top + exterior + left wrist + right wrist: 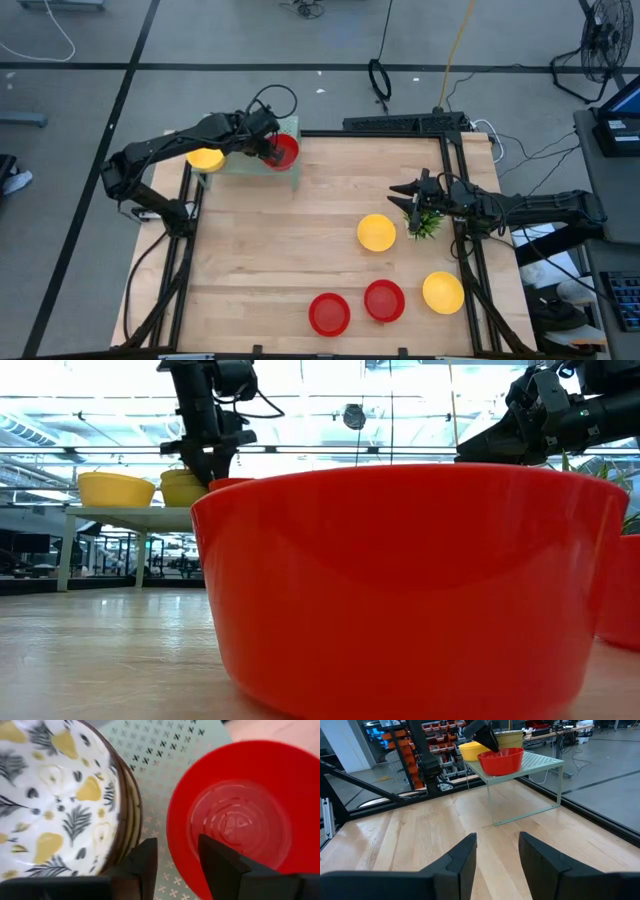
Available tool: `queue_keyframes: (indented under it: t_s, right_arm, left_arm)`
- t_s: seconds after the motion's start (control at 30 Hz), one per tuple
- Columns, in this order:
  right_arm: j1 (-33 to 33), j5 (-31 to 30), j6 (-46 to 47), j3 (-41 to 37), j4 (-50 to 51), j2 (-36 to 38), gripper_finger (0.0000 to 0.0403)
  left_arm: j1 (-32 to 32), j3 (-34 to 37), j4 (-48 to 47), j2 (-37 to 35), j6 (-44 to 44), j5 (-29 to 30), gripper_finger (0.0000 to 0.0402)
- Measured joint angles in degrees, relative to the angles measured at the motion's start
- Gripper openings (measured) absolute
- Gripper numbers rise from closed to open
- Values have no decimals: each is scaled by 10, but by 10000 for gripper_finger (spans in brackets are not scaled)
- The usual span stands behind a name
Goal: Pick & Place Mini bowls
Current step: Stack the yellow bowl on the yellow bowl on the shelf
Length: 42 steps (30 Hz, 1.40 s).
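A red mini bowl (235, 815) sits upright on a pale green perforated shelf (165, 750) at the table's far left corner. Beside it stands a stack of white floral bowls (55, 795), and a yellow bowl (205, 158) sits farther left on the shelf. My left gripper (177, 865) is open over the red bowl's near rim, one finger inside and one outside. On the table lie two yellow bowls (376, 232) (442, 292) and two red bowls (329, 313) (384, 300). My right gripper (400, 189) waits open near the table's right edge, holding nothing. My left gripper comes down from above with one finger (220, 865) over the inside of the red bowl and the other finger (145, 865) outside its rim (175, 845). I cannot tell whether either finger touches the bowl, which rests on the shelf.
A small green plant (428, 224) stands just below my right gripper at the table's right side. The shelf (540, 762) stands on thin legs above the wood. In the low view one red bowl (400, 580) fills the foreground. Bare wood lies in the table's middle and left.
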<state>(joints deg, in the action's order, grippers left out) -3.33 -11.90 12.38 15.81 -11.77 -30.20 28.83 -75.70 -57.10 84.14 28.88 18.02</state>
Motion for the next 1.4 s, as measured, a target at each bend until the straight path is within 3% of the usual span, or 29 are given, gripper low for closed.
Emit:
queue_keyframes:
  t_s: [0.4, 0.8, 0.97, 1.23, 1.4]
  right_arm:
    - [0, 0, 0, 0, 0, 0, 137]
    - [0, 0, 0, 0, 0, 0, 137]
    - [0, 0, 0, 0, 0, 0, 137]
    - [0, 0, 0, 0, 0, 0, 137]
    - [0, 0, 0, 0, 0, 0, 137]
  left_arm:
    - [-81, 0, 17, -50, -1, 77, 150]
    - [-218, 0, 224, -23, -112, 90, 150]
    - [-273, 0, 263, 11, -149, 60, 150]
    - [-349, 0, 205, 36, -135, -6, 150]
    - [-394, 0, 195, 36, -120, -17, 150]
